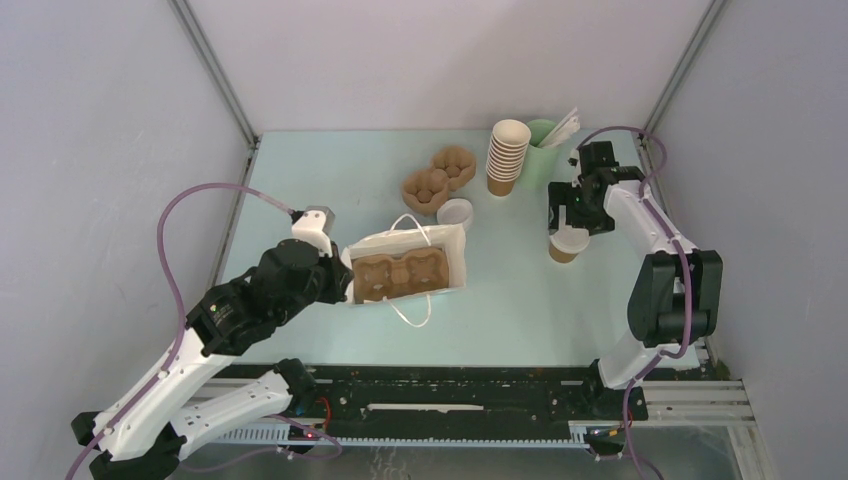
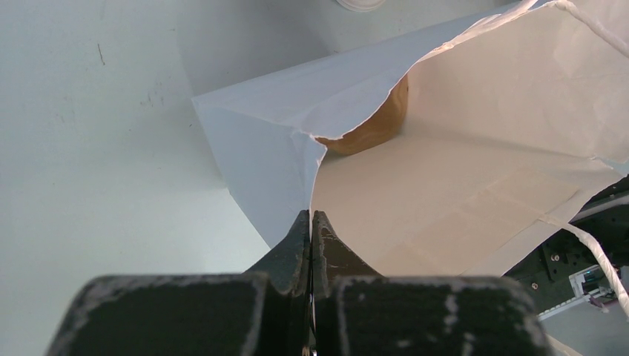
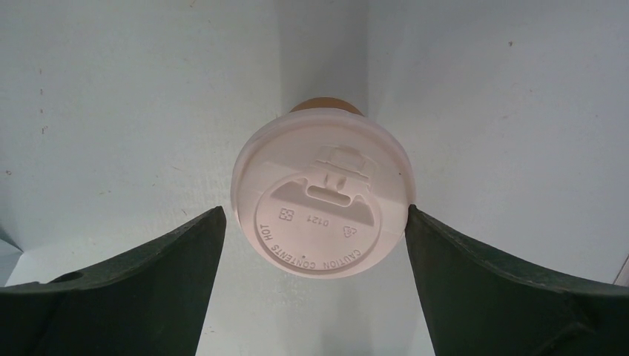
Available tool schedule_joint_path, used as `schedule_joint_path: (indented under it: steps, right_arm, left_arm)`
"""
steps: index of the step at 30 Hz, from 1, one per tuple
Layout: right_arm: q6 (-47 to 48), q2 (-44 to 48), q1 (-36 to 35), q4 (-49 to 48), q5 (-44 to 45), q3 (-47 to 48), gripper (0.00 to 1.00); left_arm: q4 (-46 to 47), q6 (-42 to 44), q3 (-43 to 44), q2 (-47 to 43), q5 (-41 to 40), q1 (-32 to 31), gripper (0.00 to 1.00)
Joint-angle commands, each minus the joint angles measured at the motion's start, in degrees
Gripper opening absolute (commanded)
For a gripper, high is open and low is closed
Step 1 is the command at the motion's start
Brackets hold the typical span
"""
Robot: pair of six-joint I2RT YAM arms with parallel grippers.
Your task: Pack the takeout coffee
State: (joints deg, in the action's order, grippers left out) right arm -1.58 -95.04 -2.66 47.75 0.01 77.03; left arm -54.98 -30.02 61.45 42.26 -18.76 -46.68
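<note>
The takeout coffee (image 1: 567, 246) is a small brown cup with a white lid, standing on the table at the right. In the right wrist view its lid (image 3: 320, 196) lies between my fingers. My right gripper (image 1: 570, 222) (image 3: 314, 211) hangs open just above it, and its right fingertip (image 3: 426, 230) is at the lid's edge. A white paper bag (image 1: 458, 262) lies open at the centre with a brown cup carrier (image 1: 400, 274) inside. My left gripper (image 1: 346, 276) (image 2: 311, 216) is shut on the bag's left edge (image 2: 297, 148). The carrier (image 2: 374, 126) shows inside the bag.
A tall stack of lidless brown cups (image 1: 507, 156) and a pale green cup of sticks (image 1: 545, 134) stand at the back right. Spare brown carriers (image 1: 438, 178) and a white lid stack (image 1: 455, 213) sit behind the bag. The bag's handle (image 1: 415, 312) trails toward me.
</note>
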Motion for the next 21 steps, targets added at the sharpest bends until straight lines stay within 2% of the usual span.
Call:
schedule_joint_path:
  steps: [1,10,21]
  right_arm:
    - [-0.6,2.4,0.5,-0.6,-0.4,0.9,1.00]
    - [-0.4,2.3,1.1,-0.6,-0.4,0.2,0.92]
    - [0.0,1.3,0.8,-1.1,1.6,-0.5,0.92]
  left_arm:
    - [1.8,-0.1,0.0,-0.3,0.7,0.4,0.00]
    - [1.8,-0.1,0.1,-0.2,0.8,0.3,0.00]
    - [1.8,-0.1,0.0,-0.3,0.7,0.3,0.00]
